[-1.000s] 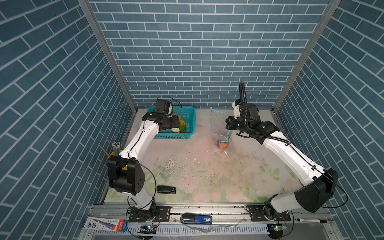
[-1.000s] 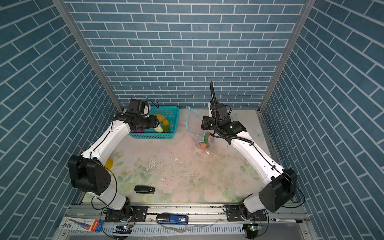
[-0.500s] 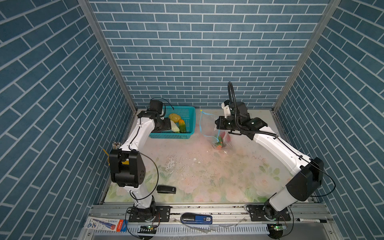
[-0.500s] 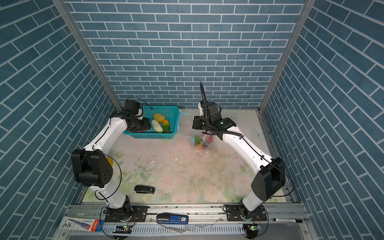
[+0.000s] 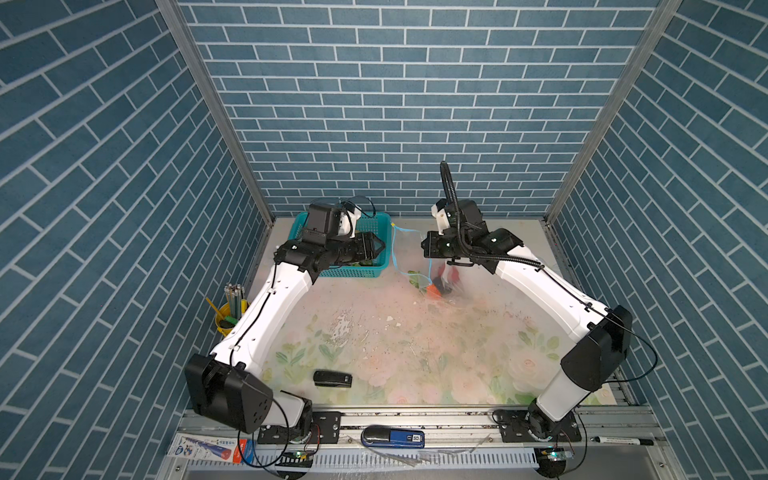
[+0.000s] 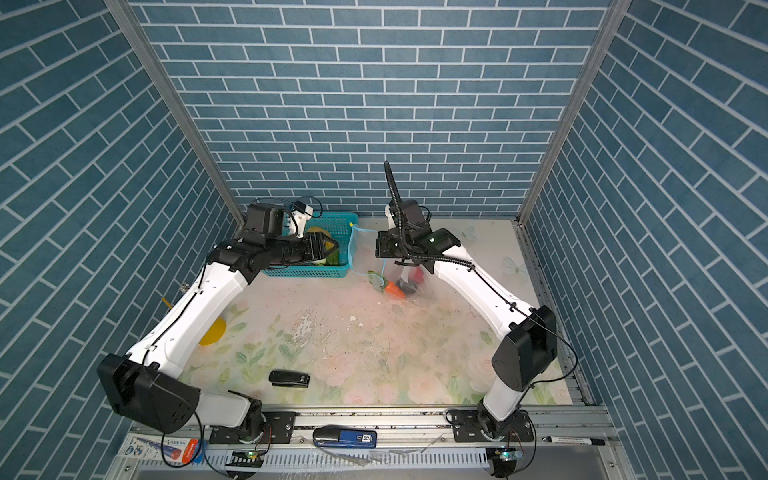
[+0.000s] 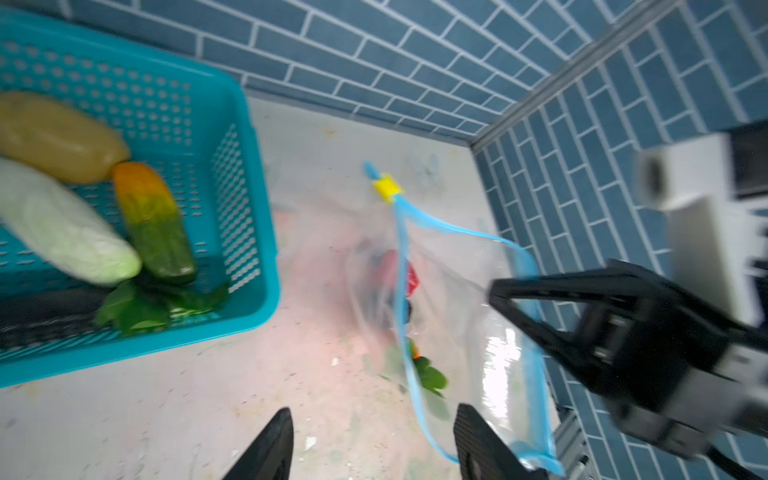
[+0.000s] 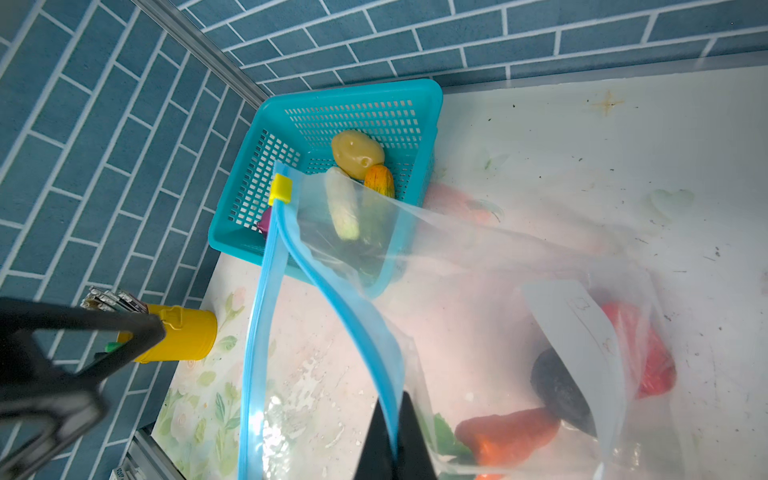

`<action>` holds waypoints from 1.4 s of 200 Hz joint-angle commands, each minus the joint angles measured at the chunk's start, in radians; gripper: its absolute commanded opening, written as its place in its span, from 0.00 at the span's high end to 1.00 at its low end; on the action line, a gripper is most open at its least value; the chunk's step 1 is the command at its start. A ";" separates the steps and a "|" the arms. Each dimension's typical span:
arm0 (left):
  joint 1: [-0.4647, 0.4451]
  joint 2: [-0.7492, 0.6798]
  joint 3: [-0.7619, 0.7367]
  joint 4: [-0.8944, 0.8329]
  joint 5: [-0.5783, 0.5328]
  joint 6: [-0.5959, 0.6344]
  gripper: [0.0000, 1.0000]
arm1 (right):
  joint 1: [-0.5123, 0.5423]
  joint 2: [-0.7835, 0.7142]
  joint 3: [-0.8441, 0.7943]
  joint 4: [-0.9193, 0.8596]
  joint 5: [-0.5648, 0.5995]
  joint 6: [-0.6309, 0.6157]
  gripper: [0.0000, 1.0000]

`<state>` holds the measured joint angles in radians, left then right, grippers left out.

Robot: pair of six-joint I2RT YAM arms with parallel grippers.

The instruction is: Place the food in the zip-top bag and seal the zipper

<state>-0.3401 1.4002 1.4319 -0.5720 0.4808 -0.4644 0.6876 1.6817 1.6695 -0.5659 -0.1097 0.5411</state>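
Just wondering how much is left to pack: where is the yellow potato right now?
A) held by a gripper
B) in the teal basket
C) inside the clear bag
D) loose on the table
B: the potato lies in the teal basket, next to the white cabbage, while the clear bag holds the carrot.
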 commanded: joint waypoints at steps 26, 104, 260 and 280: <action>-0.086 0.055 -0.025 0.036 0.043 -0.045 0.40 | 0.011 0.014 0.067 -0.039 0.041 -0.027 1.00; -0.087 0.140 0.013 0.021 0.082 -0.056 0.70 | 0.023 -0.002 0.066 -0.056 0.063 -0.030 1.00; -0.086 0.147 0.014 0.029 0.092 -0.068 0.98 | 0.034 -0.038 0.146 -0.240 0.123 -0.063 0.66; -0.086 0.148 0.015 0.032 0.091 -0.068 0.98 | 0.045 -0.041 0.158 -0.255 0.130 -0.062 0.65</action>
<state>-0.4252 1.5337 1.4250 -0.5541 0.5652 -0.5316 0.7155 1.6825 1.7744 -0.7570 -0.0059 0.4953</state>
